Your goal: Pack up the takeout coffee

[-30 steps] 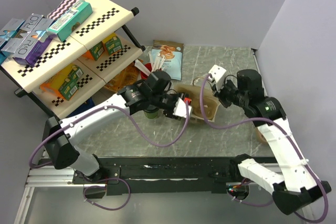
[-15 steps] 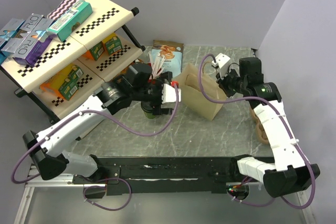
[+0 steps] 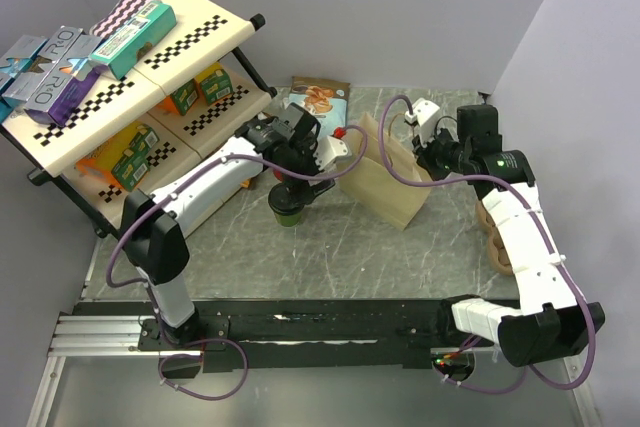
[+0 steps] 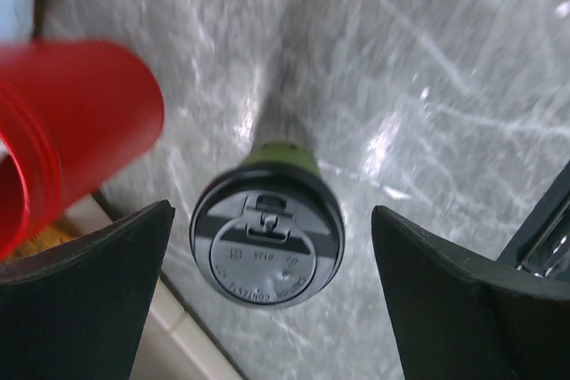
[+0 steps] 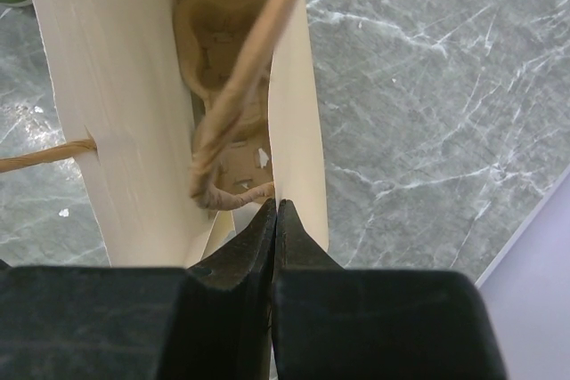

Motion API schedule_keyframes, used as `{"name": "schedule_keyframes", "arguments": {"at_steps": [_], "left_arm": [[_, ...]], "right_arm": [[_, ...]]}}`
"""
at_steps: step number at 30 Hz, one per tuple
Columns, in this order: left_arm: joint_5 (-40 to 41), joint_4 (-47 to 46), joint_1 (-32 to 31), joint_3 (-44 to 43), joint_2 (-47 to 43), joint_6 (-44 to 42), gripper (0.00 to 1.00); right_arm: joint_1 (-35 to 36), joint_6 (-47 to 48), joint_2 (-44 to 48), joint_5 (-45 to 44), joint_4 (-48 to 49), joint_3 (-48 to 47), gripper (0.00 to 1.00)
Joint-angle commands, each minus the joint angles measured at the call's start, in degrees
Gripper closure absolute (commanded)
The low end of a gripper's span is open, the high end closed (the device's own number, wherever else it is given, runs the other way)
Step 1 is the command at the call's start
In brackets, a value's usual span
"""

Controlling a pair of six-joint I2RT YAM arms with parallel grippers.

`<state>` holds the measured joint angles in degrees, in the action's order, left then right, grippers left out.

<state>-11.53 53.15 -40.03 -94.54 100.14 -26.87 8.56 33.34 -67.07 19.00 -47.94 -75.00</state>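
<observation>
The takeout coffee (image 4: 267,251) is seen standing upright on the marble tabletop (image 3: 400,257), lid on, just left of the paper bag (image 3: 385,182) in the overhead view. It is framed, untouched, between the widely parted fingers (image 4: 98,300) of the left gripper (image 4: 272,220), which is held above it. A red cup (image 4: 71,157) is seen close beside it. The bag's rim is pinched by the right gripper (image 5: 276,211), whose fingers are pressed together.

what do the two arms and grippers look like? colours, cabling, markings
Left arm and right arm: white links, black joints, a purple cable looping along each. Left gripper and right gripper: matte-black wedge-shaped jaws, white block at the wrist. Small green light on the right arm. No markings readable.
</observation>
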Motion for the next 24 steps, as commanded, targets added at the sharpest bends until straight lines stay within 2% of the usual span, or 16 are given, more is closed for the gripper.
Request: {"name": "schedule_keyframes", "arguments": {"at_steps": [1, 11, 24], "left_arm": [[3.53, 3.19, 0.57, -3.63, -0.56, 1.74, 0.01], [3.44, 10.13, 2.76, -4.78, 3.22, 0.68, 0.01], [2.92, 9.78, 3.38, -3.19, 4.10, 0.77, 0.01]], "right_arm": [[-0.47, 0.41, 0.45, 1.65, -2.07, -1.55, 1.00], [-0.73, 0.23, -0.34, 2.00, -2.33, -2.43, 1.00], [-0.82, 0.32, -0.78, 2.09, -2.95, -3.22, 1.00]]}}
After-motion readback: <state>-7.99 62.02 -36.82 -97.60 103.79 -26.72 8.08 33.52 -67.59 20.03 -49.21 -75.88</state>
